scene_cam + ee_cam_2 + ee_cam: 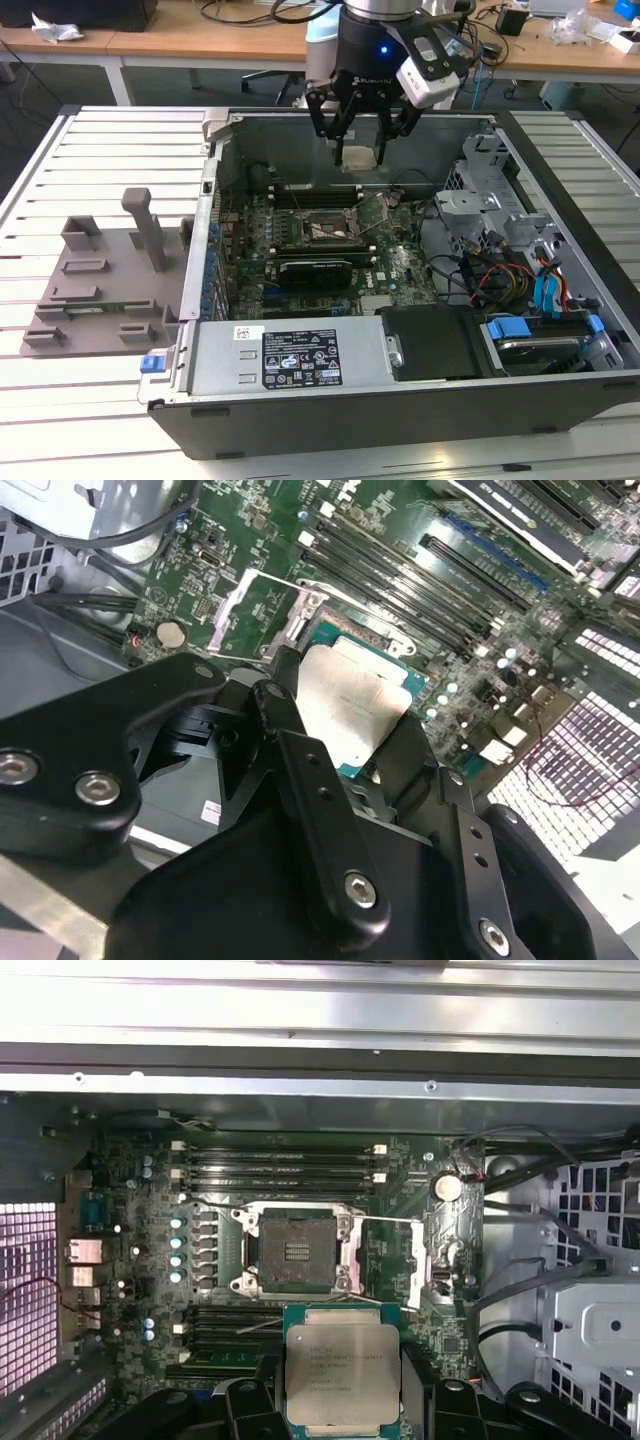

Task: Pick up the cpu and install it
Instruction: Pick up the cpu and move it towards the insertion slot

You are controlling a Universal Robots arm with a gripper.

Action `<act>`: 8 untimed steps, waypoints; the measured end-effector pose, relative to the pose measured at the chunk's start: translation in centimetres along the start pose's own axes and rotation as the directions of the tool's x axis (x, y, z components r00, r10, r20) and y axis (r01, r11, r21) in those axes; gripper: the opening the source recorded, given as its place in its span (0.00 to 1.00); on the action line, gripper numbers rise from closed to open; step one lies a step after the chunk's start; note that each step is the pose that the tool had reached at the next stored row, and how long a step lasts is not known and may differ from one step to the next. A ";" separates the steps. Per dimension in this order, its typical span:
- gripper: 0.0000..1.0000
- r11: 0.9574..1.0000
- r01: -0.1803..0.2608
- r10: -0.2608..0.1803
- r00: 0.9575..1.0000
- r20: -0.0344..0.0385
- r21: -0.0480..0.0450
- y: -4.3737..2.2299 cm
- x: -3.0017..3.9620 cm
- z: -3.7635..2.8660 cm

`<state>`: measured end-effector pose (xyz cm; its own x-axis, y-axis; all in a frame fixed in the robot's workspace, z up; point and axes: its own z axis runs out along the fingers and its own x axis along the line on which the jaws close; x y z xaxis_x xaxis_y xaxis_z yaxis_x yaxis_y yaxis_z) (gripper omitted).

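Note:
My gripper hangs above the far side of the open computer case, shut on the cpu. The cpu is a small flat square chip with a silvery-grey top. In both wrist views it sits between the black fingers, held by its edges: cpu in the first, cpu with gripper in the second. The black CPU socket on the green motherboard stands open and bare, with its metal frame swung aside. The socket lies below and slightly nearer than the chip.
A grey plastic tray with upright posts lies on the slatted table at the exterior view's left. Inside the case are memory slots, an expansion card, a drive cage with cables and a labelled metal box.

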<state>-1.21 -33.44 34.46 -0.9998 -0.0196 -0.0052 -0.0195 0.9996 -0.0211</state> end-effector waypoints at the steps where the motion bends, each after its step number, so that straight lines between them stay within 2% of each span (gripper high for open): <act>1: 0.55 1.000 0.000 0.000 1.000 0.000 0.000 0.11 -0.09 0.07; 5: 0.55 1.000 0.000 0.000 1.000 0.000 0.004 0.82 -0.14 0.56; 8: 0.55 1.000 0.000 0.000 1.000 0.000 0.005 1.07 -0.11 0.90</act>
<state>-1.12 -32.39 33.54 -0.9998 -0.0197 -0.0052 -0.0195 0.9995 -0.0263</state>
